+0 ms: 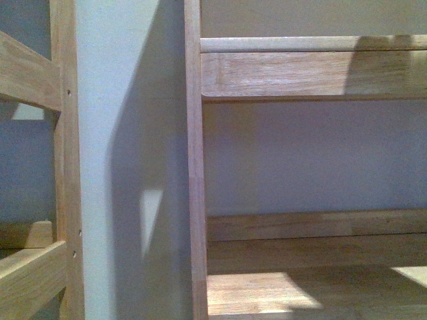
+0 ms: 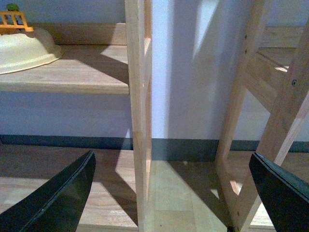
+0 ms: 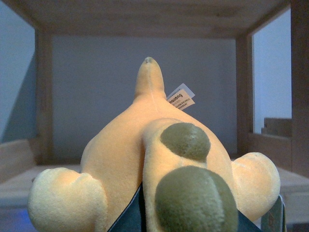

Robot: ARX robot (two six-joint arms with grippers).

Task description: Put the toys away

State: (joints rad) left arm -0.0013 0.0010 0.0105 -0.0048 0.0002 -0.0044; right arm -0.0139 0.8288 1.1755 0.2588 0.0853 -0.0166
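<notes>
Plush toy (image 3: 145, 145), yellow-orange with olive patches, sits gripped in right fingers (image 3: 127, 218); left fingers (image 2: 58, 198) spread empty.

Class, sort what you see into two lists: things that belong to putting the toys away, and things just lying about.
Belongs to the job:
yellow-orange plush toy
wooden shelf around it

Just lying about:
cream bowl on a shelf board
orange plastic piece by it
left gripper, open and empty

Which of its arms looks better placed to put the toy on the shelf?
The right, probably: its right gripper holds the plush toy facing into a wooden shelf, while the left gripper is open and empty.
</notes>
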